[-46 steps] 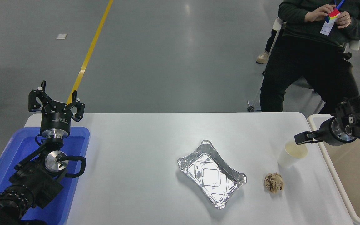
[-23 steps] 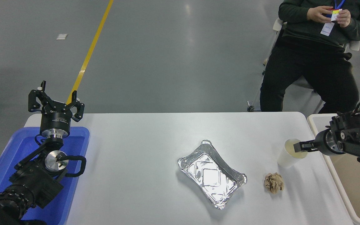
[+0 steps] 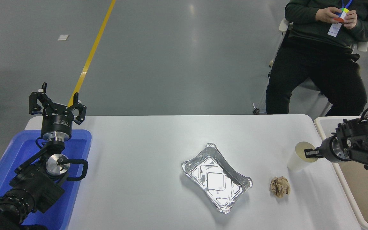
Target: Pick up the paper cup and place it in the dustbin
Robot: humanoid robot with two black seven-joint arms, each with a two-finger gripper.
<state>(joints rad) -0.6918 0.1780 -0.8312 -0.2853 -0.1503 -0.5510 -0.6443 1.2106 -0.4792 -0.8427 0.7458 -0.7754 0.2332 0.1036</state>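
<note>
Over at the right side of the white table (image 3: pixel 158 143), the right gripper (image 3: pixel 311 153) is reaching in from the right edge and pinching the rim of the paper cup (image 3: pixel 300 157), one finger sitting inside the cream-coloured mouth and the cup's wall caught between the fingers. The cup is standing upright, and its base looks to be touching the tabletop near the right edge. Just beyond that edge the dustbin (image 3: pixel 320 123) is standing, and the gripper's wrist is hanging over its near-left rim. A crumpled brown paper ball (image 3: pixel 280 187) is lying nearer than the cup, and a foil tray (image 3: pixel 216 177) is sitting left of the ball, both apart from the cup. The left gripper (image 3: pixel 57 104) is waiting with its fingers spread wide, pointing away over the blue tray (image 3: pixel 11 150) at the table's left end. A person (image 3: pixel 318 60) is sitting at the far right, hands busy with a small coloured object
</note>
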